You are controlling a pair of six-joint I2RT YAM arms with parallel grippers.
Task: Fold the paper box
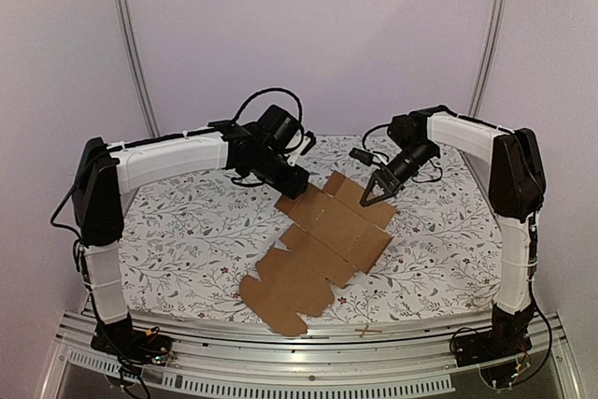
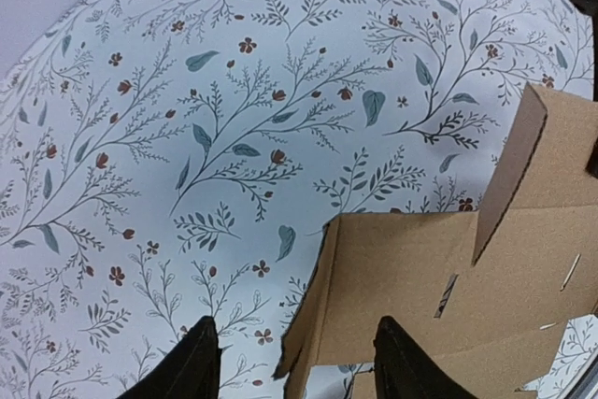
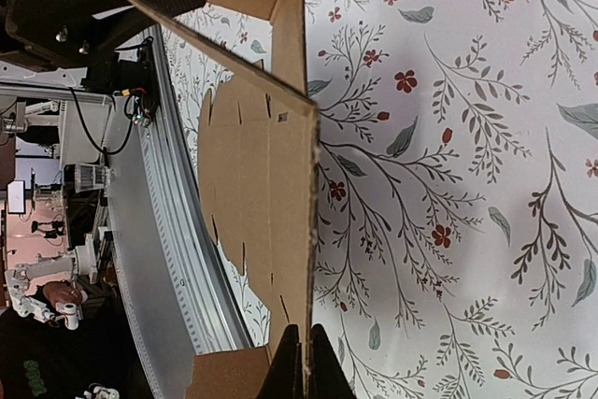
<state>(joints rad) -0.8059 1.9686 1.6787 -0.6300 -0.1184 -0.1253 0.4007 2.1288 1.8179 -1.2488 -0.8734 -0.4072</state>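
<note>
Across the middle of the white cloth-covered surface [image 1: 177, 231], printed with leafy sprigs and small red flowers, you have the paper box [image 1: 322, 240], a plain brown corrugated-cardboard die-cut sheet with flaps and notched tabs. Most of it lies flat and unfolded; its scalloped near end reaches almost to the silver metal rail [image 1: 308, 348] along the near edge, while the flaps at its far end are lifted off the cloth.

Your right claw [image 1: 366, 201] comes down onto the far right flap. Seen from the right wrist, that claw [image 3: 301, 352] is pressed together on the thin edge of the cardboard [image 3: 262, 165]; its black fingers [image 3: 280, 376] lie one against each face; the pinched panel stands on edge above the patterned cloth [image 3: 448, 137]; the flat rest of the sheet and the rail [image 3: 177, 259] show beyond it.

Your left claw [image 1: 291, 182] sits at the far left corner of the sheet. Seen from the left wrist, its two black fingers [image 2: 201, 362] stand well apart; a raised corner of the paper box [image 2: 402, 277] sits in the gap between them, closer to the finger on the right of that view; you cannot tell whether either finger touches the cardboard. Further right in the same view, another flap tilts up steeply from the sheet; bare floral cloth [image 2: 234, 91] fills the rest of the view.
</note>
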